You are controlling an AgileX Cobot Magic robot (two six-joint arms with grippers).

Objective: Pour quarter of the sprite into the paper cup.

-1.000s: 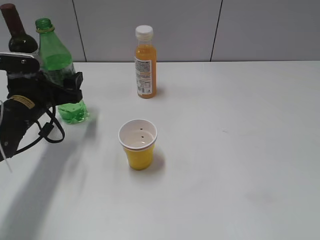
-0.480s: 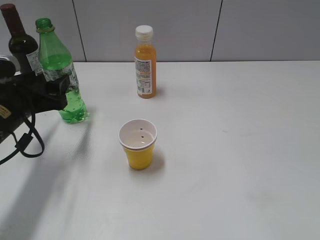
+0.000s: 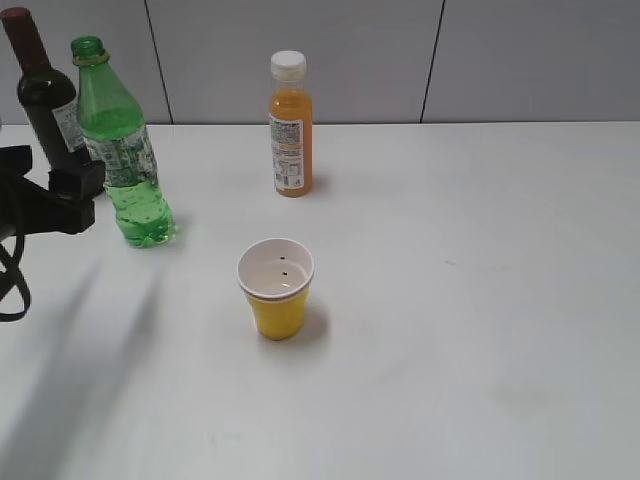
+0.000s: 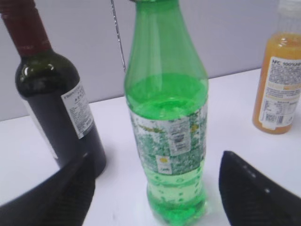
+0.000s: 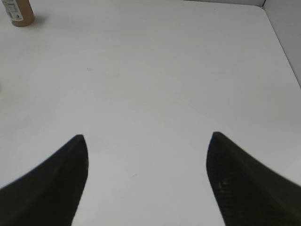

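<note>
The sprite, a tall green bottle with a cap, stands upright at the table's back left. It fills the middle of the left wrist view, about two-thirds full of fizzy liquid. The paper cup, yellow outside and white inside, stands upright near the table's middle. My left gripper is open and empty, just left of the sprite and apart from it. In its wrist view the jaws stand wide on either side of the bottle's base without touching it. My right gripper is open and empty over bare table; it is out of the exterior view.
A dark wine bottle stands close behind and left of the sprite; it also shows in the left wrist view. An orange juice bottle with a white cap stands at the back middle. The table's right edge shows in the right wrist view.
My left gripper has drawn back to the left, away from the sprite. The sprite stays upright on the table, and the cup has not moved.
</note>
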